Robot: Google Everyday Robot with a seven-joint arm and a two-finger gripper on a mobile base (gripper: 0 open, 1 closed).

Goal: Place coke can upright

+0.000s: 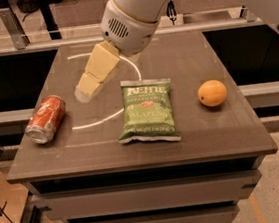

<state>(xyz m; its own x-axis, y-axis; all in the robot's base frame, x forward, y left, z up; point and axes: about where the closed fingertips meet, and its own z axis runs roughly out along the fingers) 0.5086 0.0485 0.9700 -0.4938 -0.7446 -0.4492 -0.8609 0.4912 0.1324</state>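
The coke can (45, 119) is red with white lettering and a silver end. It lies on its side near the left edge of the dark table (218, 139), silver end toward the front left. My gripper (88, 91) hangs above the table a little to the right of and behind the can, apart from it. It holds nothing that I can see.
A green chip bag (147, 110) lies flat in the middle of the table. A round orange fruit (212, 93) sits at the right. A white curved line (124, 110) is marked on the tabletop. Railings run behind the table.
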